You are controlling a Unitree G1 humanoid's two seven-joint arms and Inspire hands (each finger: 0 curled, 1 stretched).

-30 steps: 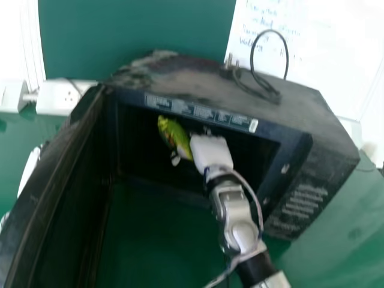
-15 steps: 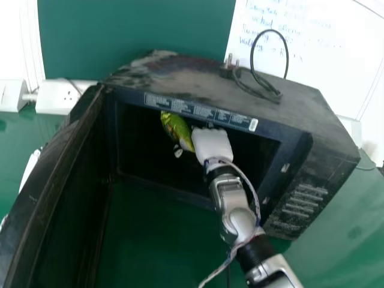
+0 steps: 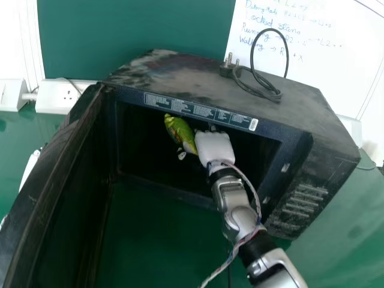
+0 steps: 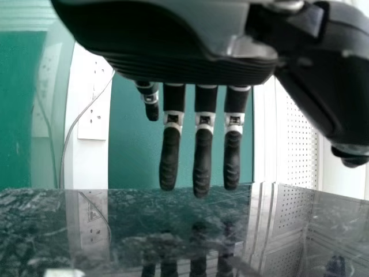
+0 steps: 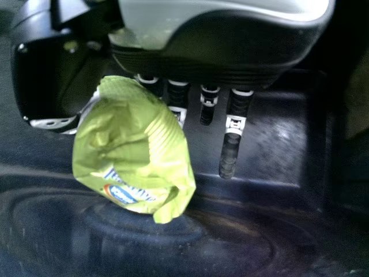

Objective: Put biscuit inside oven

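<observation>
Right hand (image 3: 215,147) in through the mouth of the oven (image 3: 294,114), biscuit packet (image 3: 181,135) pinched between thumb and fingers, at least one other finger hanging straighter. Packet lies within the opening, on the left side of the hand and slanted; whether it touches the oven floor (image 5: 271,138) cannot be told. Carrying it ahead of the wrist presumably lets the packet go in first, and the forearm (image 3: 237,210), slanting in from the near right, leaves room towards the hinge side. Door (image 3: 51,180) swung wide along the left, reaching towards the near edge: way in unobstructed, though a leftward swing of the arm could knock it. Upper rim and right wall of the opening look the likelier snags on withdrawal. Next, judging by the lie of things, a lowering and a loosened grip; the soft wrapper may cling or slump. Power cord (image 3: 258,84) looped on the oven's top, out of the path. Sockets (image 3: 57,97) at far left, green tabletop (image 3: 336,231) beneath. Left hand (image 4: 203,164), in its wrist view: fingers extended, holding nothing, no part in the work.
</observation>
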